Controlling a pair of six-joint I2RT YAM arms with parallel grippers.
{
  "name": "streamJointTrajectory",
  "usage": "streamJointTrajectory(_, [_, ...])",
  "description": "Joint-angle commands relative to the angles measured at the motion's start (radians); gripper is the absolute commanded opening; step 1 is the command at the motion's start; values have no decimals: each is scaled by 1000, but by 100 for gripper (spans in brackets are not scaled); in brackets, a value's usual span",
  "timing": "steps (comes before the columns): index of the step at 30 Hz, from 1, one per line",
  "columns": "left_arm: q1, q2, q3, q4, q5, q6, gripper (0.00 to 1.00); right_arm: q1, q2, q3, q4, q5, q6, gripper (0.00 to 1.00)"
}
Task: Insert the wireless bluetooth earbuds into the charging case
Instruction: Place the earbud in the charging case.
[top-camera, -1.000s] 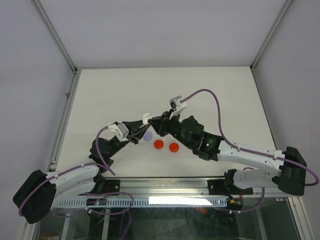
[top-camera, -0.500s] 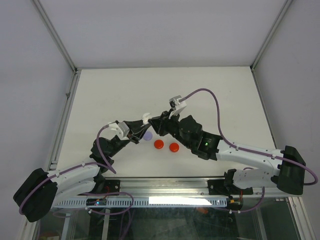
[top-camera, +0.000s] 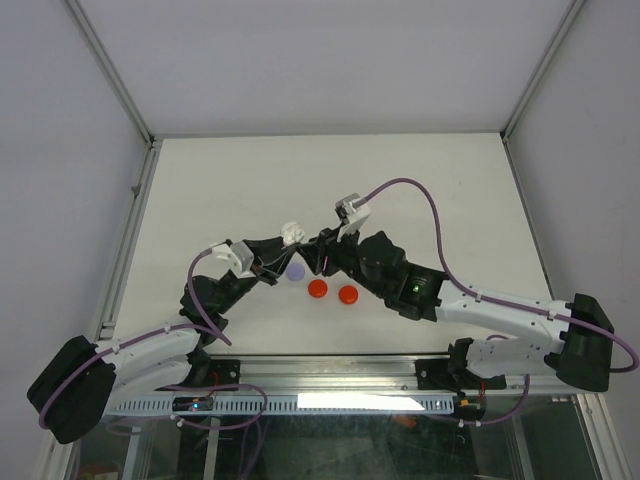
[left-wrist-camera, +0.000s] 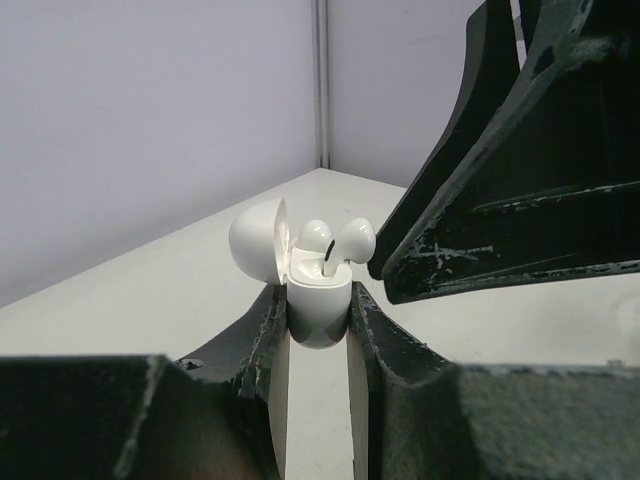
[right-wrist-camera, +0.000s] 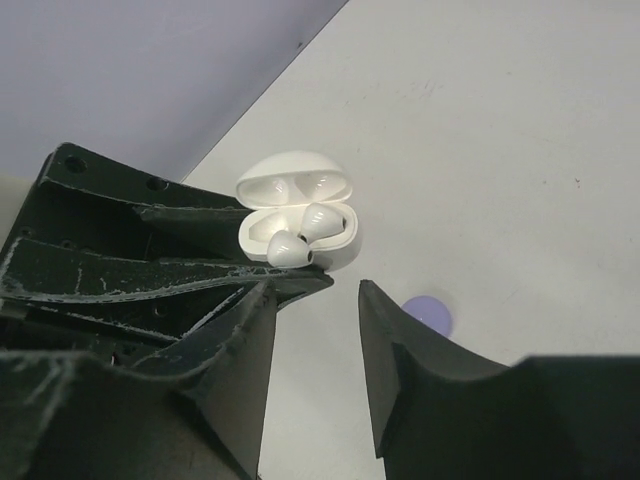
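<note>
The white charging case (left-wrist-camera: 318, 300) has its lid flipped open, and my left gripper (left-wrist-camera: 318, 306) is shut on its lower body, holding it above the table. One white earbud sits in the case and another lies askew over its front edge, with their rounded heads sticking up; the right wrist view shows them (right-wrist-camera: 288, 248) from above. My right gripper (right-wrist-camera: 315, 300) is open with nothing between its fingers, just beside and below the case. From above, the case (top-camera: 292, 232) shows where my left gripper (top-camera: 288, 246) and right gripper (top-camera: 321, 256) meet.
A lilac disc (top-camera: 295, 271) and two red discs (top-camera: 317, 288) (top-camera: 348, 294) lie on the white table (top-camera: 420, 180) just in front of the grippers. The lilac disc (right-wrist-camera: 430, 315) shows beyond my right finger. Walls enclose the table on three sides.
My right gripper has gone from shut to open and has shifted slightly lower beside the case. The left gripper keeps hold of the case and has barely moved.
</note>
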Motion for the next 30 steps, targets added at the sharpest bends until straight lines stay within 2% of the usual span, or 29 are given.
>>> streamJointTrajectory(1, [-11, -6, 0, 53, -27, -30, 0, -29, -82, 24, 13, -75, -88, 44])
streamJointTrajectory(7, [-10, -19, 1, 21, -14, -60, 0, -134, -142, 68, -105, -299, -154, 50])
streamJointTrajectory(11, [-11, -19, 14, 15, 24, -86, 0, -189, -124, 112, -170, -487, -168, 54])
streamJointTrajectory(16, [-11, -19, 34, -1, 68, -116, 0, -222, -108, 125, -161, -641, -163, 56])
streamJointTrajectory(23, [-10, -11, 58, -9, 136, -148, 0, -240, -77, 140, -158, -708, -139, 56])
streamJointTrajectory(30, [-10, 4, 73, -1, 182, -169, 0, -247, -74, 136, -145, -704, -130, 55])
